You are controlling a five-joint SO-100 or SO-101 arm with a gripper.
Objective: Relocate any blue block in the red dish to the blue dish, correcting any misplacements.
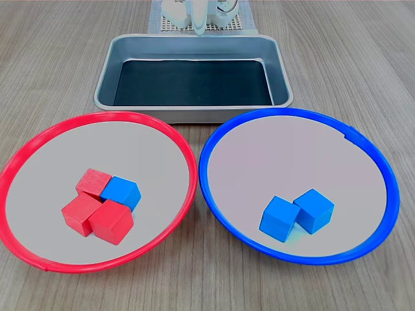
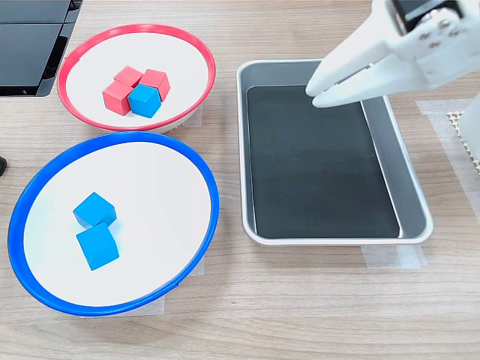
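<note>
First exterior view, left to right: red dish (image 1: pixel 39 259) holds three red cubes (image 1: pixel 97 210) bunched together, with the blue block (image 1: pixel 122 192) jammed against their right side, touching at least two of them. Tray (image 1: pixel 107 78) sits behind, between the dishes, nothing in it but a dark liner. Blue dish (image 1: pixel 382 175) on the right already has two blue cubes (image 1: pixel 297 214) touching each other. All on a wood worktop (image 1: pixel 363 58). In the second exterior view the gripper (image 2: pixel 322 94) hangs over the tray's far end, well apart from both dishes, carrying nothing; the fingers (image 2: pixel 352 60) look nearly together, only a narrow gap at the tips. My read: the pick hasn't started, this is the approach step. Next move needs the arm across to the red dish, fingers opened wider, then down onto the blue block on its free faces. Risk I'd flag: the reds are tight against it, so a finger could catch or drag one along.
</note>
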